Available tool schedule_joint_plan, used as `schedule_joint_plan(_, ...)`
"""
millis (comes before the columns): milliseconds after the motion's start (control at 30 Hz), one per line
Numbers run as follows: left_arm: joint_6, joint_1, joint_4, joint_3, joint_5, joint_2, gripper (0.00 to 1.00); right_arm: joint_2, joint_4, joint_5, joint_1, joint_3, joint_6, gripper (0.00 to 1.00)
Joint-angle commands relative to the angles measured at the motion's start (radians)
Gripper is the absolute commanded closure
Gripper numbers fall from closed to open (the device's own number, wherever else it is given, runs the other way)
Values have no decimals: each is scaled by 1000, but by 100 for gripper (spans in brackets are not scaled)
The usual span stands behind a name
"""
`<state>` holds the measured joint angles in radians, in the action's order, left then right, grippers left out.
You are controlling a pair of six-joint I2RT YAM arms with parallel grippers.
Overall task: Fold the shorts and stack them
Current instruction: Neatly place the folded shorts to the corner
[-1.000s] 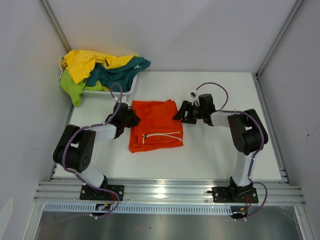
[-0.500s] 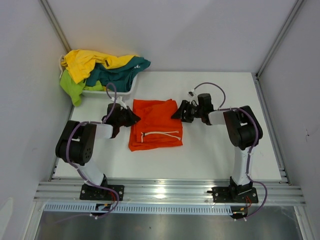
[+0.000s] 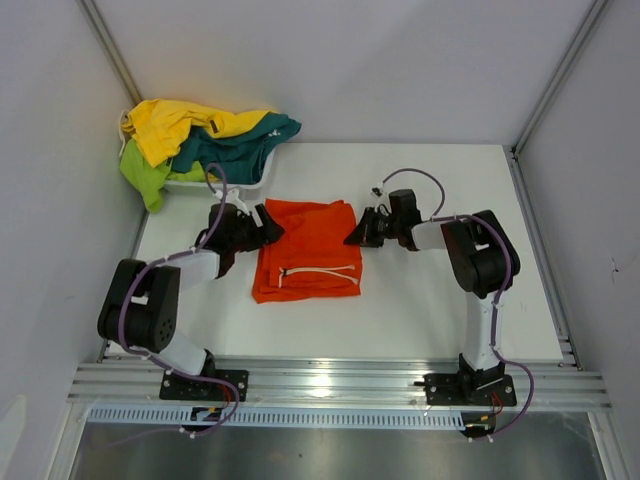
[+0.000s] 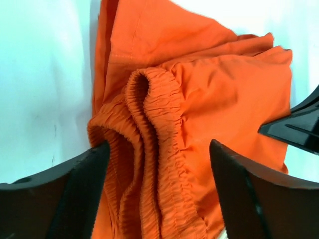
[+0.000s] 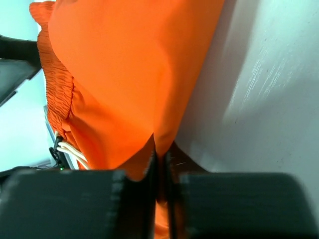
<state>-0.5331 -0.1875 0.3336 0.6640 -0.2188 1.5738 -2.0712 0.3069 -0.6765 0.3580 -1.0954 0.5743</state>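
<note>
On my far left, a white plastic basket (image 3: 250,183) sits at the back corner of the table (image 3: 430,300). It is heaped with soft, crumpled cloth: the yellow shorts (image 3: 175,125) on top, the lime-green shorts (image 3: 143,172) drooping over its left rim, and the teal shorts (image 3: 240,142) spilling over the right rim.

Just in front of the basket, my left gripper (image 3: 265,228) lies low at the upper left edge of the orange shorts (image 3: 310,250). In the left wrist view its dark fingers (image 4: 75,194) stand wide apart. The puckered, ribbed elastic waistband (image 4: 154,124) is bunched in folds between them, but they are not pressing on it.

The orange shorts lie folded into a rough rectangle in the middle of the table, smooth and matte. A white drawstring (image 3: 320,272) runs across the near half.

At the upper right corner of the orange shorts sits my right gripper (image 3: 357,232). In its wrist view the jaws are pressed together on a thin edge of the orange cloth (image 5: 124,64), which hangs taut and smooth above them. The right arm's bulk hides part of the table behind it.
</note>
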Motion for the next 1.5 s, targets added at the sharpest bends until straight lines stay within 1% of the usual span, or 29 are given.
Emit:
schedule_joint_plan(0,28,-7,-54,16,47,-90,13,-12,-26,21,-7,-57,-11,97)
schedule_joint_plan(67,33,-12,-77,17,56,-129,9,-7,-17,29,-16,-55,4,100)
schedule_joint_plan(133,28,-23,-84,8,71,-152,7,12,15,46,-39,-19,59,100)
schedule_joint_plan(167,25,-27,-82,2,78,-165,7,22,71,55,-51,1,82,100)
schedule_joint_plan(333,27,-52,-84,-6,91,-195,6,95,219,163,-143,127,240,100)
schedule_joint_plan(367,27,-58,-82,-4,91,-195,6,115,259,175,-186,161,281,100)
schedule_joint_plan(433,31,-63,-85,-6,94,-201,6,138,282,198,-237,190,308,100)
schedule_joint_plan(467,33,-67,-87,-6,98,-201,7,163,299,207,-295,204,321,100)
schedule_joint_plan(533,36,-70,-90,-6,99,-204,7,197,372,242,-352,282,383,100)
schedule_joint_plan(567,36,-73,-90,-4,99,-205,6,223,408,268,-400,323,410,100)
schedule_joint_plan(600,36,-76,-90,-6,101,-205,6,285,453,300,-456,377,465,100)
schedule_joint_plan(633,38,-79,-88,-9,101,-205,7,321,489,339,-473,487,479,100)
schedule_joint_plan(667,38,-84,-87,-9,102,-205,7,359,517,420,-481,532,483,100)
schedule_joint_plan(700,38,-86,-87,-9,102,-205,6,397,508,469,-481,570,483,100)
schedule_joint_plan(733,36,-87,-82,-7,102,-205,6,480,502,523,-476,657,489,100)
schedule_joint_plan(767,36,-92,-81,-10,102,-204,7,523,524,634,-473,708,501,100)
schedule_joint_plan(833,39,-95,-81,-9,102,-202,7,635,532,742,-481,828,556,100)
schedule_joint_plan(900,42,-99,-82,-6,99,-201,7,680,479,820,-487,835,565,100)
schedule_joint_plan(933,45,-105,-88,-1,98,-201,7,689,415,830,-491,807,562,100)
schedule_joint_plan(1000,47,-110,-91,8,98,-196,7,675,379,838,-501,792,596,100)
schedule_joint_plan(1100,45,-121,-90,13,96,-195,7,602,466,819,-539,792,644,100)
schedule_joint_plan(1133,47,-124,-91,14,96,-196,7,576,477,789,-554,781,654,100)
schedule_joint_plan(1167,48,-127,-94,11,98,-199,7,525,494,778,-589,772,674,100)
schedule_joint_plan(1200,50,-128,-94,5,99,-202,7,496,520,770,-606,767,718,100)
schedule_joint_plan(1233,50,-129,-93,0,101,-210,7,465,605,758,-620,767,736,100)
schedule_joint_plan(1267,48,-130,-90,-3,101,-213,7,406,639,759,-642,766,752,100)
schedule_joint_plan(1367,48,-132,-87,-6,96,-215,7,321,747,799,-665,738,802,100)
schedule_joint_plan(1433,51,-135,-91,-3,88,-215,7,237,837,828,-674,723,843,100)
schedule_joint_plan(1467,53,-142,-97,0,87,-215,7,211,853,831,-680,712,858,100)
